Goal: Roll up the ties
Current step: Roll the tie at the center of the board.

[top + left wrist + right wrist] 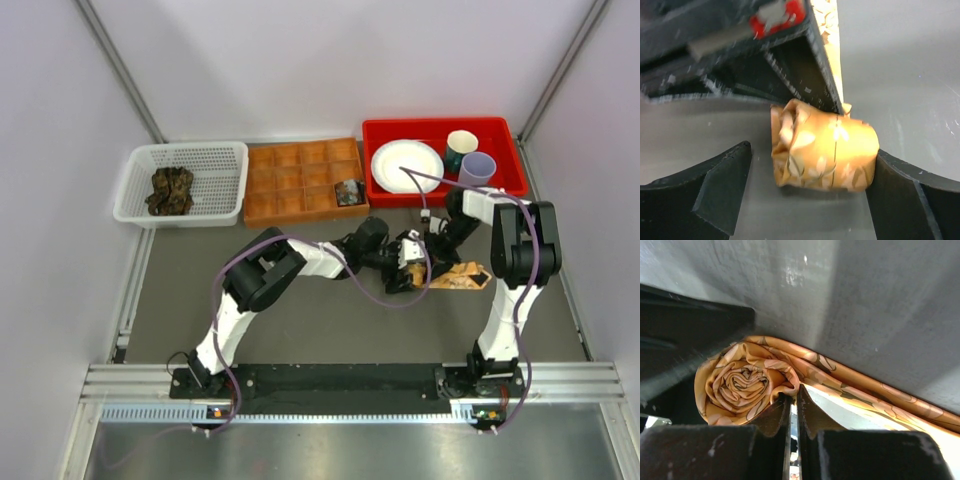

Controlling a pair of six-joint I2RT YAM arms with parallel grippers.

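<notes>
The tan-orange tie (462, 275) lies on the grey table right of centre, partly rolled. In the left wrist view its roll (822, 150) sits between the fingers of my open left gripper (810, 167). The right finger touches the roll and the left one stands clear of it. My right gripper (795, 396) is shut, its tips pressed against the outer fold of the spiral roll (742, 385). The unrolled tail (880, 395) runs off to the right. No fabric shows in the slit between those jaws. Dark ties (171, 190) lie bundled in the white basket (225, 160).
A brown compartment tray (290, 180) stands at the back with one dark roll (350, 192) in its right corner cell. A red bin (440, 130) beside it holds a white plate (405, 165) and two cups (470, 158). My left arm crosses the table's middle.
</notes>
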